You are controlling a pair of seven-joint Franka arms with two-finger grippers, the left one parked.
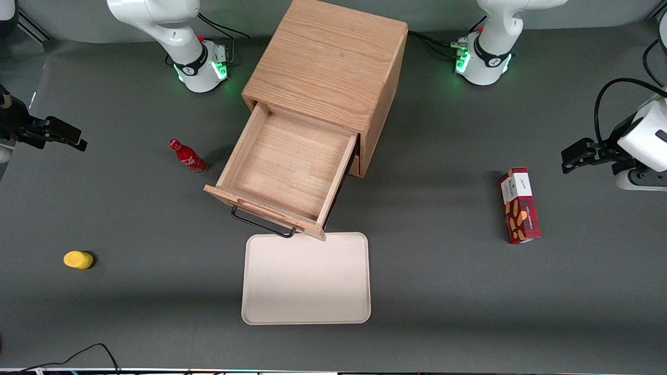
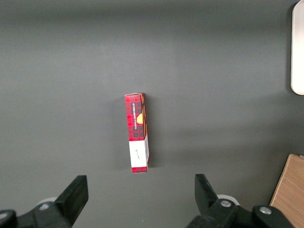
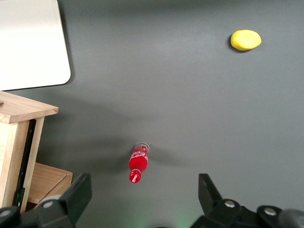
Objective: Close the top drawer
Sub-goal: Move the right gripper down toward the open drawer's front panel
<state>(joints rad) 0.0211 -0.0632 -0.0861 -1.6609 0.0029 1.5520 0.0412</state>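
Covering the whole scene, the dark grey table point(image 1: 448, 291) carries everything else. Largest on it is the oak cabinet point(image 1: 328, 57), standing between the two arm bases. Its top drawer point(image 1: 284, 164) is pulled far out toward the front camera, showing a bare wooden tray floor, and its black wire handle point(image 1: 260, 223) hangs at the front panel, just above the edge of a pale rectangular tray point(image 1: 307, 278) that lies flat in front of the cabinet. A corner of the lower drawer point(image 3: 45, 179) shows under the open one in the right wrist view.

Toward the parked arm's end of the table lies a red plaid snack box point(image 1: 519, 204), flat on its long side. A red bottle point(image 1: 188, 156) stands beside the open drawer, toward the working arm's end. Smaller still, a yellow rounded object point(image 1: 78, 259) sits nearer the front camera than the bottle.

At the working arm's edge of the table, the gripper point(image 3: 145, 199) hangs well apart from the drawer, fingers spread wide and holding nothing.
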